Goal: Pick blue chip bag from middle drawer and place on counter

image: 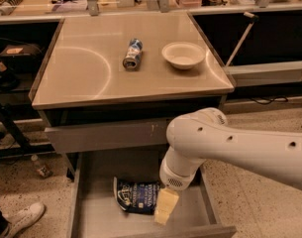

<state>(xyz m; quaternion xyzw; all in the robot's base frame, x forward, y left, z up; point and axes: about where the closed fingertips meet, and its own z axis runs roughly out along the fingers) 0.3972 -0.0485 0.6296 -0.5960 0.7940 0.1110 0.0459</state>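
Far left on the floor there's a white sneaker (19,217) and a small bottle (41,168) lying near the cabinet. The beige counter (81,68) sits up top with a blue-and-white can (133,53) lying on its side near the middle. Below it, the middle drawer (93,212) is pulled wide open. The blue chip bag (135,197) is lying flat on the drawer floor, about halfway back and a bit left of center, so it's not on the counter. The gripper (165,207) hangs down inside the drawer right at the bag's right edge. It's open, but honestly can't tell if it's touching the bag. A white bowl (183,55) sits upright on the counter right of the can. The big white arm (239,148) comes in from the right.
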